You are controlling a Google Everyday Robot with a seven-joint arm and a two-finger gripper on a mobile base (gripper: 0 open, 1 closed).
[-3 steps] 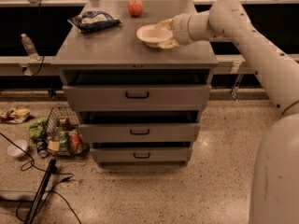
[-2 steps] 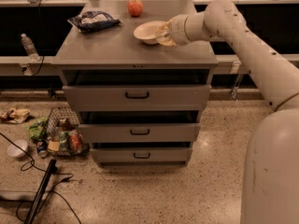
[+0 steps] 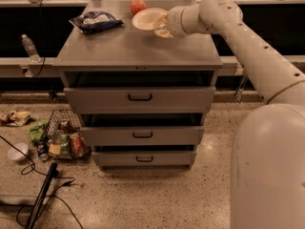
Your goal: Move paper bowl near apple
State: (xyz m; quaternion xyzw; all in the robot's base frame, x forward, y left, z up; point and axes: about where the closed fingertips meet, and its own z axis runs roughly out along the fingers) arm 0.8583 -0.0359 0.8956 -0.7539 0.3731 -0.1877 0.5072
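The paper bowl [image 3: 147, 18] is a shallow cream-white round bowl held just above the grey cabinet top [image 3: 133, 49], toward the back. The red-orange apple [image 3: 138, 6] sits just behind and left of it, close to its rim. My gripper [image 3: 161, 26] reaches in from the right and is shut on the bowl's right rim. The white arm runs from the lower right up across the cabinet's right side.
A dark snack bag [image 3: 95, 21] lies at the cabinet top's back left. The cabinet has three drawers [image 3: 139, 98]. On the floor at left are a wire basket of cans [image 3: 64, 140], a small white bowl [image 3: 18, 151], a cable and wrappers. A water bottle [image 3: 29, 47] stands on a ledge.
My gripper has lifted and carried the paper bowl leftward and toward the back of the cabinet top, closer to the apple.
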